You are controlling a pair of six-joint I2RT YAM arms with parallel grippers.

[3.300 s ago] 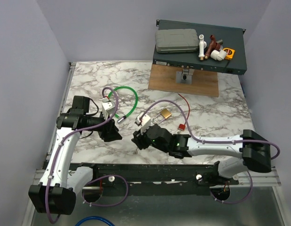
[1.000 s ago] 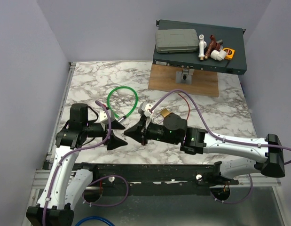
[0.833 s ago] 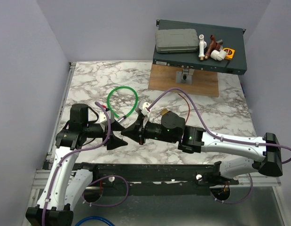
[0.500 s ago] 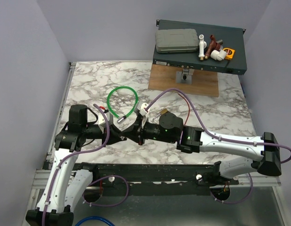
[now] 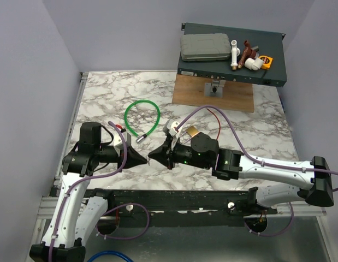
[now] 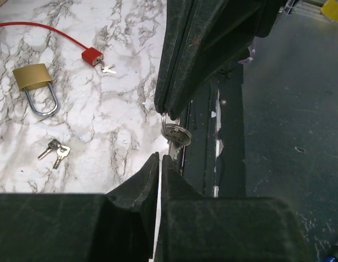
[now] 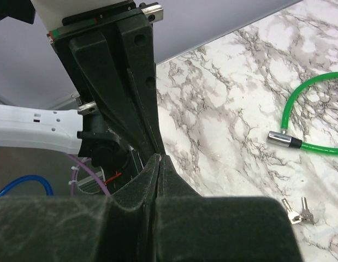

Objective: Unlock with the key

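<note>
The red cable lock with its keys in it lies on the marble, right of the brass padlock (image 6: 33,77) (image 5: 193,131). My right gripper (image 5: 153,158) (image 6: 164,112) is shut, and a different small silver key (image 6: 177,135) hangs from its fingertips above the table's front edge. Tip to tip with it, my left gripper (image 5: 141,158) (image 6: 159,158) is shut. Whether the left tips touch that silver key is not visible. In the right wrist view both pairs of fingertips (image 7: 158,159) meet and no key shows between them.
A green cable loop (image 5: 142,117) (image 7: 316,87) lies at the middle left. A pair of loose keys (image 6: 55,152) (image 7: 297,214) rests near the padlock. A grey rack unit (image 5: 231,70) holding a case and pipe fittings stands on a wooden board (image 5: 212,94) at the back right.
The left gripper's jaws were open around the right gripper's tip a second ago and have closed. The right gripper has drawn slightly back to the right.
</note>
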